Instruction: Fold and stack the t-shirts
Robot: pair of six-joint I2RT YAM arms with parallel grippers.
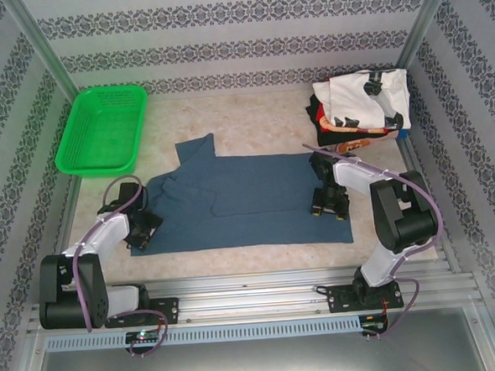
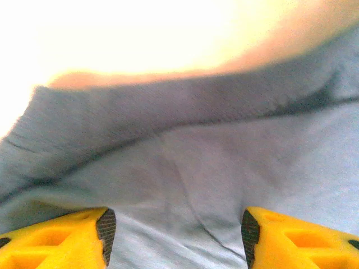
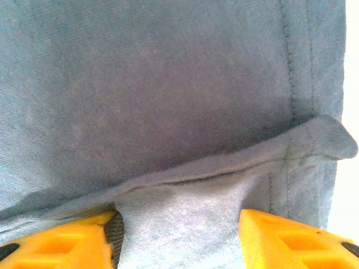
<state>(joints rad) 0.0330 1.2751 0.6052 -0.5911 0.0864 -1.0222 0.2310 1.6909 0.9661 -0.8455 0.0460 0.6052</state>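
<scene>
- The blue shirt (image 1: 240,203) lies spread on the bench (image 1: 260,122). Its long axis runs from side to side, from one pincer to the other.
- The left pincer (image 1: 141,231) sits low over the shirt's left near corner, so the whole garment stretches away to its right. The sleeve points off beyond it, toward the basket (image 1: 111,90).
- In the left wrist view its jaws stand well apart, with cloth lying flat beneath the gap. Nothing is pinched. A raised ridge of cloth (image 2: 168,129) crosses just ahead of the fingertips.
- The right pincer (image 1: 328,203) is down on the shirt near its right edge, so most of the cloth lies to its left.
- In the right wrist view its jaws are also parted. A lighter flap of cloth sits in the gap between them, and no squeeze on it shows. A turned-over hem (image 3: 325,140) lies just ahead and to the right.
- Each arm is nearer its own end of the shirt. My judgement is that the coming fold calls for both to take the far edge together and carry it toward the bases, across the short axis.
- The pile (image 1: 364,103) of other shirts sits well beyond the right pincer and a little to its right, nearer that arm.
</scene>
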